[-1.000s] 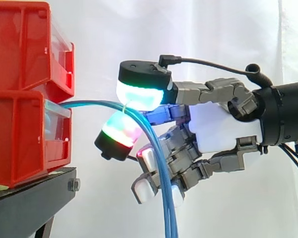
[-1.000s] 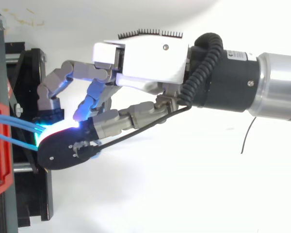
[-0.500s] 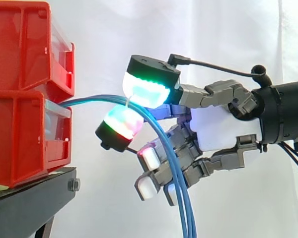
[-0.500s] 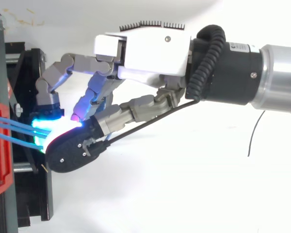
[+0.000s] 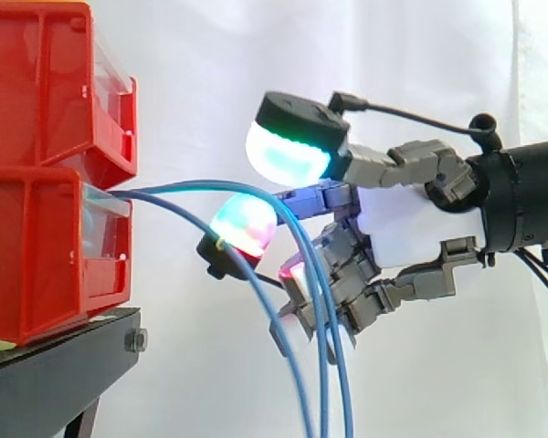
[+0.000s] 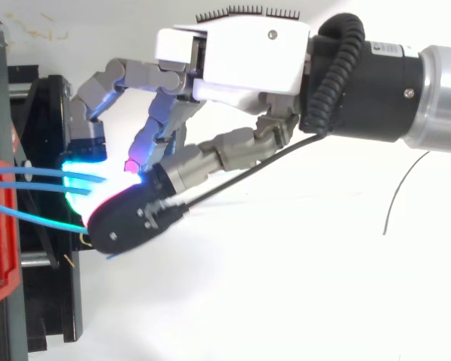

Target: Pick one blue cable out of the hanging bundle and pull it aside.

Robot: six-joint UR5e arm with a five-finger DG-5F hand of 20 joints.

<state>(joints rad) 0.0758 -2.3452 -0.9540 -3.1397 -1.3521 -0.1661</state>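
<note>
Blue cables come out of the lower red bin (image 5: 46,246) and hang down. Two of them (image 5: 210,185) arch over to my hand (image 5: 411,228), pass between its green-glowing upper pad (image 5: 288,151) and red-green lower pad (image 5: 247,226), and drop in front of the curled fingers. A third blue cable (image 5: 290,374) hangs apart, lower and to the left, crossing in front of the lower pad's black housing. In the top view the pair (image 6: 30,174) runs into the cyan glow, while the single cable (image 6: 45,216) ends under the big black pad (image 6: 128,222). The hand (image 6: 233,60) is curled round the cables.
Two red bins are stacked at the left, the upper one (image 5: 46,82) on the lower, on a black stand (image 5: 55,374). A white curtain hangs behind. The arm comes in from the right, level with the bins. Open space lies below and right of the hand.
The hand has drawn to the right and a little up, away from the bins. The bundle has split: one blue cable now hangs apart to the left of the other two.
</note>
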